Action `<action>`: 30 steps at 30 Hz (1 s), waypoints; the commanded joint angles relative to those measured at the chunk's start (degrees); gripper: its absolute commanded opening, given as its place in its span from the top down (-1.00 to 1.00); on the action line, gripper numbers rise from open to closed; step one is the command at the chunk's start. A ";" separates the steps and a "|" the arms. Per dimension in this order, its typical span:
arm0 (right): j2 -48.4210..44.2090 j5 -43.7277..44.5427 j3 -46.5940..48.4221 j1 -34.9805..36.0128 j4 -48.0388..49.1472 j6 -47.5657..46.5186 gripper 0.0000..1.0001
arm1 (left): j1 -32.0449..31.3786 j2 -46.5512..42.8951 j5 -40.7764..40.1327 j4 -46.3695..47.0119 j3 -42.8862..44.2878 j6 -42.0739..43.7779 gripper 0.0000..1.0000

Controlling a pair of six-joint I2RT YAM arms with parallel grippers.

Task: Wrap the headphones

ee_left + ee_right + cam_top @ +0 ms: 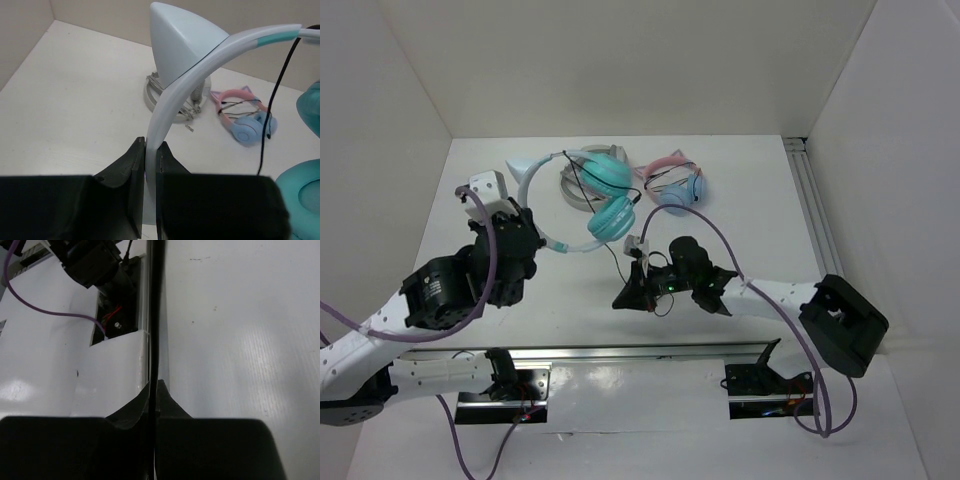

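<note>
The headphones [610, 195] hang above the back middle of the table, teal ear cups stacked and the pale headband [532, 185] arching out to the left. My left gripper [532, 228] is shut on that headband. In the left wrist view the band [172, 95] rises from between the jaws of the left gripper [150, 146] past a pale cat ear [177, 45], with the teal cups [300, 200] at the right. The thin black cable [616, 258] runs down from the cups to my right gripper [625, 292]. In the right wrist view the right gripper [154, 387] is shut on the cable [156, 315].
Grey headphones [575, 188] lie just behind the teal ones. Pink-banded light-blue headphones [675, 180] sit to their right. A metal rail [620, 352] runs along the table's near edge and another [810, 200] along the right side. White walls enclose the back and sides.
</note>
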 commanded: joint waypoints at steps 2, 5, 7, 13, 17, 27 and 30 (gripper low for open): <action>-4.74 4.40 -1.91 4.16 2.93 0.06 0.96 | 6.93 0.46 -0.38 5.41 3.67 0.08 1.00; -7.47 6.95 -3.40 7.33 2.41 0.06 0.96 | 12.29 0.46 2.53 9.52 3.07 3.16 1.00; -9.23 10.29 -4.19 11.19 2.41 0.06 0.96 | 14.85 0.46 4.64 11.30 1.39 5.45 1.00; -9.68 16.01 -4.11 18.75 -0.05 0.06 0.88 | 19.79 2.74 7.81 11.31 -1.42 2.73 1.00; -8.27 18.12 0.44 22.71 -3.03 -0.46 0.86 | 20.84 5.03 7.11 8.68 -1.42 -0.60 1.00; -7.04 18.65 2.65 29.92 0.21 -0.46 0.78 | 25.32 7.58 6.58 9.28 -3.27 1.41 1.00; -7.04 19.96 4.58 31.16 -1.81 -0.46 0.70 | 27.08 8.11 7.29 10.87 -4.58 2.03 1.00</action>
